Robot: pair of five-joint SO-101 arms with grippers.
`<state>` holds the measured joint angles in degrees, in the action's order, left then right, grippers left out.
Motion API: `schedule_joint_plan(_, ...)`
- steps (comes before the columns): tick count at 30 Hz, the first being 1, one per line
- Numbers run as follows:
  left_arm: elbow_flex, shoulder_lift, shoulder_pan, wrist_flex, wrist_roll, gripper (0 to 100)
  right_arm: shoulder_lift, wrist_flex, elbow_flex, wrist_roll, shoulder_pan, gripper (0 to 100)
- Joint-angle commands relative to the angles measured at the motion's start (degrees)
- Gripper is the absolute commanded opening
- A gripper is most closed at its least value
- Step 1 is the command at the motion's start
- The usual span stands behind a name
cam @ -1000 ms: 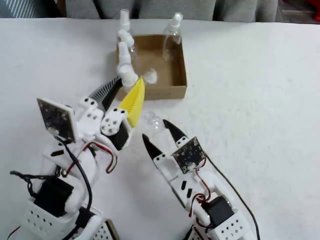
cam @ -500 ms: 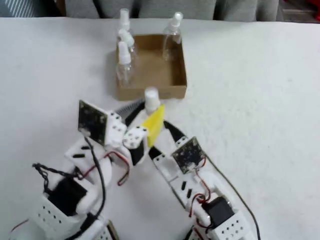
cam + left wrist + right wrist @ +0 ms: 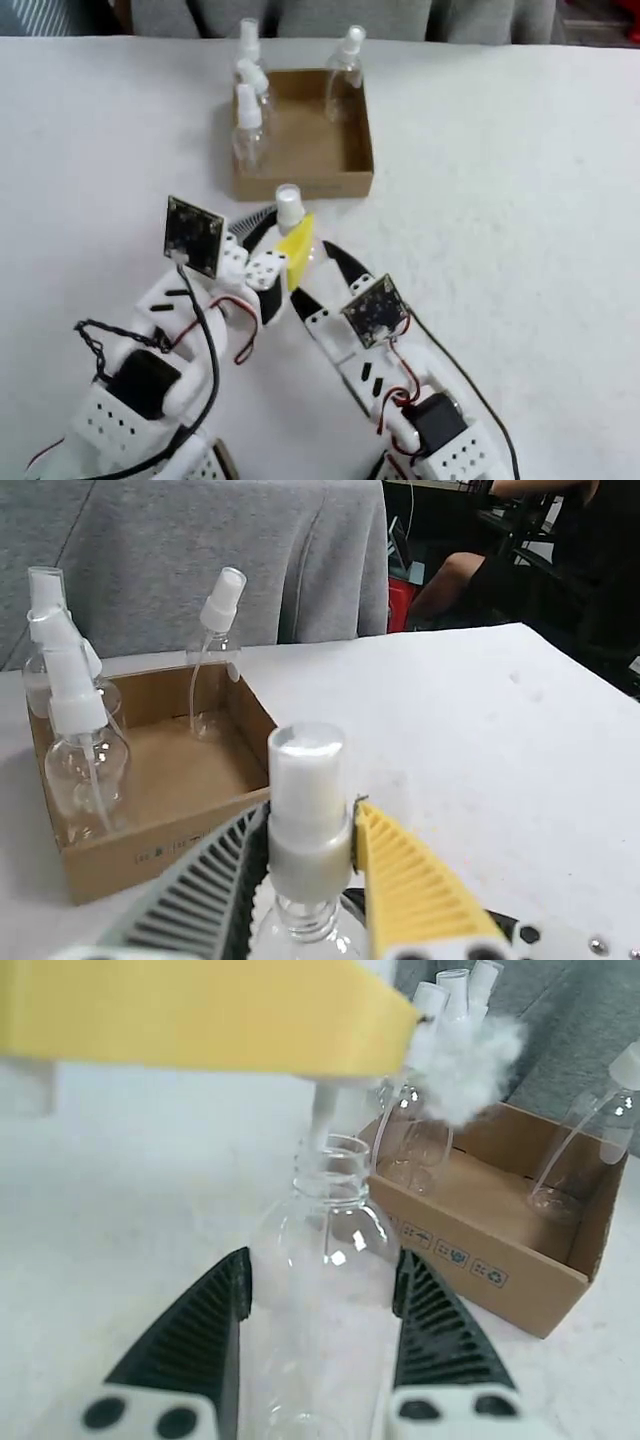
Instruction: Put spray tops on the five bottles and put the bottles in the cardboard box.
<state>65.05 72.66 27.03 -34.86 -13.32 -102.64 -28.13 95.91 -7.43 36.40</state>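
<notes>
At the centre of the high view, the spray top (image 3: 288, 198) is pinched by the left gripper (image 3: 283, 226) right over the neck of the clear bottle (image 3: 320, 1245) — its tube dips inside. The right gripper (image 3: 314, 266) clasps that bottle's sides. At upper centre, the cardboard box (image 3: 357, 150) holds four capped bottles (image 3: 247, 128).

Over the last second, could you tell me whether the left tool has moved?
Yes: the left tool drew back from the cardboard box toward the open bottle.
</notes>
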Motion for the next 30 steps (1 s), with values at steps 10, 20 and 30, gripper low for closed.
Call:
schedule_joint_plan(10,-0.26,0.4,-0.4,-0.79,-0.35,44,-0.48,1.36,0.18,-0.18,-1.54,1.6)
schedule_joint_plan(20,0.0,5.93,-5.14,-1.14,-0.26,44,-0.48,4.79,0.35,-0.18,-7.6,1.6)
schedule_joint_plan(30,1.58,26.24,-5.49,-22.15,-0.18,43,-0.31,11.65,0.09,-0.09,-15.43,1.5)
